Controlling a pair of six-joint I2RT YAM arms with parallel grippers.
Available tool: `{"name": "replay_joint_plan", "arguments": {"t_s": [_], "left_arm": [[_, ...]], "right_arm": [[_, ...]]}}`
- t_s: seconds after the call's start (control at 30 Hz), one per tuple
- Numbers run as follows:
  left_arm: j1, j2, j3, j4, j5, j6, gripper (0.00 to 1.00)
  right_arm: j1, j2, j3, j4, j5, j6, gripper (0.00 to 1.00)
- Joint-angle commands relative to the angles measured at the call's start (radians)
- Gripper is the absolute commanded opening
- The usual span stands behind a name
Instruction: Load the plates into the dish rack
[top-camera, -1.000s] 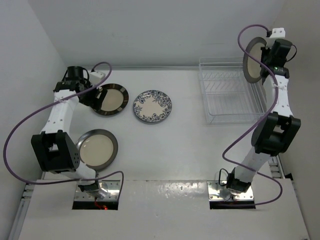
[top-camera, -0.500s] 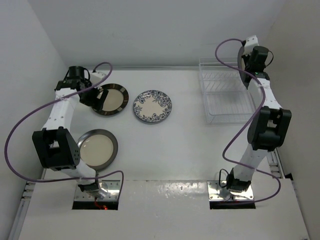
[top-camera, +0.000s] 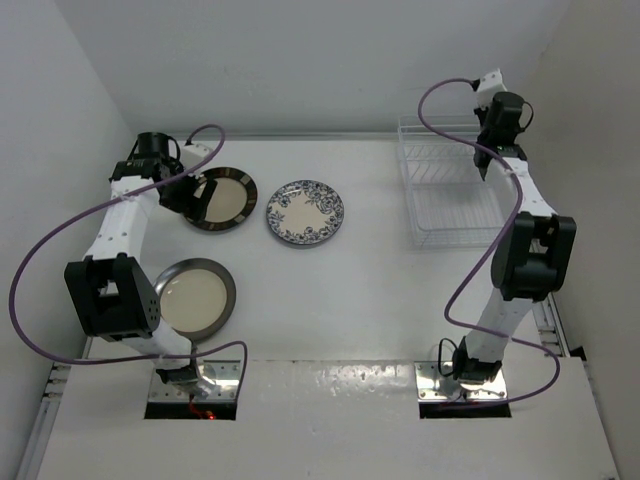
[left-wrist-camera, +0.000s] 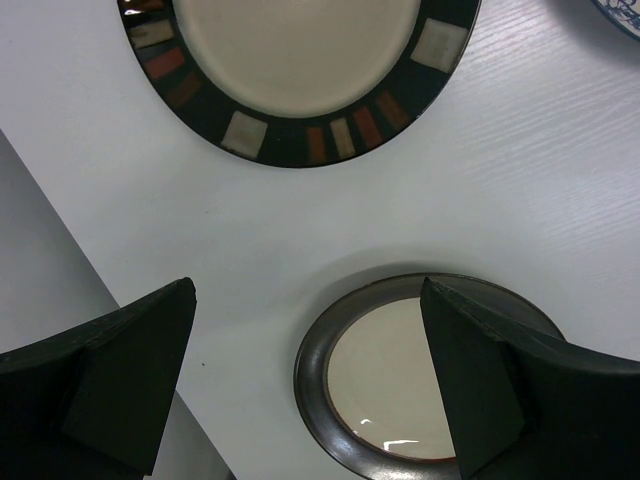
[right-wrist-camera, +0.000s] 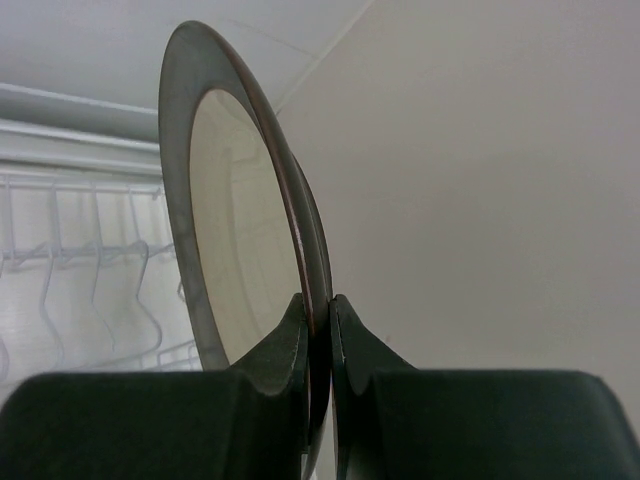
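Table: white top (top-camera: 370, 300), boxed in by white walls (top-camera: 300, 60) on three sides, bears one rack and three flat plates.
Dish rack: single white wire basket (top-camera: 455, 195) at the far right; its tines show behind the lifted plate in the right wrist view.
Plates: four in all. A patterned-rim plate (top-camera: 222, 199) and a blue floral plate (top-camera: 305, 212) lie side by side, apart, left of centre. A grey-rimmed plate (top-camera: 195, 297) lies nearer the left base. The held plate (right-wrist-camera: 225, 230) stands on edge above the rack's far right side.
Right gripper: fingers (right-wrist-camera: 318, 310) pinched tight on the held plate's rim.
Left gripper: fingers (left-wrist-camera: 305, 300) spread wide, holding nothing, by the patterned-rim plate.
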Motion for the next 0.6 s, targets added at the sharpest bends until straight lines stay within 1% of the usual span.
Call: {"name": "replay_joint_plan", "arguments": {"t_s": [0.0, 0.2, 0.33, 0.37, 0.57], "left_arm": [[0.006, 0.002, 0.040, 0.000, 0.017, -0.009, 1.00], [0.015, 0.002, 0.040, 0.000, 0.017, -0.009, 1.00], [0.015, 0.002, 0.040, 0.000, 0.008, -0.009, 1.00], [0.015, 0.002, 0.040, 0.000, 0.008, -0.009, 1.00], [0.015, 0.002, 0.040, 0.000, 0.008, 0.000, 1.00]], "right_arm": [[0.014, -0.062, -0.022, 0.214, 0.066, 0.020, 0.00], [0.000, -0.060, -0.034, 0.189, 0.073, 0.166, 0.00], [-0.006, -0.054, -0.042, 0.172, 0.088, 0.214, 0.00], [-0.005, -0.060, -0.050, 0.168, 0.089, 0.252, 0.00], [-0.022, -0.037, -0.057, 0.125, 0.112, 0.353, 0.00]]}}
